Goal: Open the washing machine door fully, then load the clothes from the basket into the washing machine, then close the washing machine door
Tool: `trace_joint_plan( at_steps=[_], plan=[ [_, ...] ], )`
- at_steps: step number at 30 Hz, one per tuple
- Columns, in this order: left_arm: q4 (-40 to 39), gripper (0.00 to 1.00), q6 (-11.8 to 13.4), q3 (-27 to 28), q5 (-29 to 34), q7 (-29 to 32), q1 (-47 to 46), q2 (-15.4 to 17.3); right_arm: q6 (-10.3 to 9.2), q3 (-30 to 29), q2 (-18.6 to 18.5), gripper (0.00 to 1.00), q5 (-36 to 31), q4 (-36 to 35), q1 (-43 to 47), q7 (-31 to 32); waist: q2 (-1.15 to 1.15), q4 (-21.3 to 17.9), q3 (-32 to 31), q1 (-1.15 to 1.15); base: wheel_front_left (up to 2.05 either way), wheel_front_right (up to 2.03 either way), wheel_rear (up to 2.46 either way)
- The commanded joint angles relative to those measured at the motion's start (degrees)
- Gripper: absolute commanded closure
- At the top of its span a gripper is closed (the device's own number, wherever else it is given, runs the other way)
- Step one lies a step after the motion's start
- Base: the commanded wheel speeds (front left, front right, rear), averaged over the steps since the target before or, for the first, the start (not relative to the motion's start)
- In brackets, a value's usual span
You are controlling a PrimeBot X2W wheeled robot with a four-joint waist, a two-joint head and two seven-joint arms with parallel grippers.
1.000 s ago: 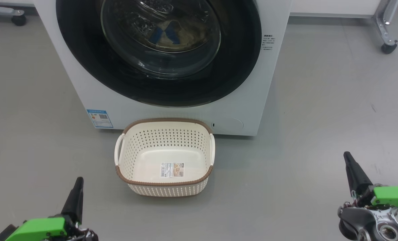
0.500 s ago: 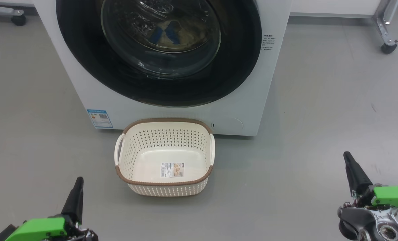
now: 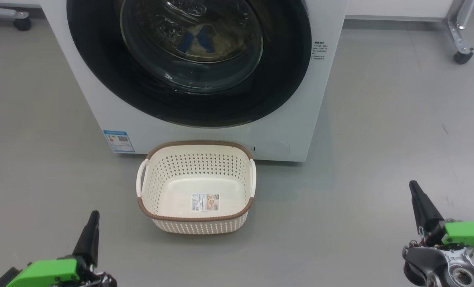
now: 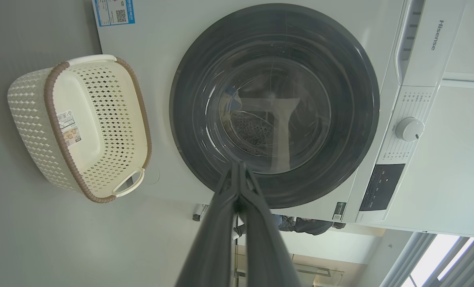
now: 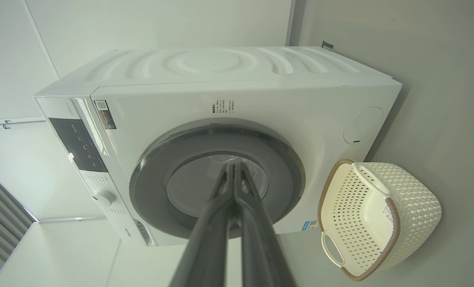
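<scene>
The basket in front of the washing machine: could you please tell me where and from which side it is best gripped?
Probably by a white side handle, from above and outside. The basket stands upright and empty, its handles loop out from its left and right sides, and its back sits close to the washing machine, so the rear is hard to reach.

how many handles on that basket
2. The left handle sits on the left side of the basket, the right handle on its right side, both beside the brown rim. None seems hidden.
</scene>
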Motion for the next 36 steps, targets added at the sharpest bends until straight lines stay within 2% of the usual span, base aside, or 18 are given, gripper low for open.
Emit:
trace_joint_plan(
  at_steps=[1, 36],
  plan=[
    [-1.67, 1.0, -0.41, 2.07, -0.24, 0.35, -2.76, 0.88, -0.16, 1.19, -0.97, 1.0, 0.45, -1.8, -3.14, 0.31, 0.0, 0.0, 0.0, 0.0, 0.0, 0.0, 0.0],
    [-1.67, 1.0, -0.41, 2.08, -0.22, 0.36, -2.76, 0.87, -0.16, 1.2, -0.97, 1.0, 0.45, -1.8, -3.14, 0.31, 0.0, 0.0, 0.0, 0.0, 0.0, 0.0, 0.0]
  ],
)
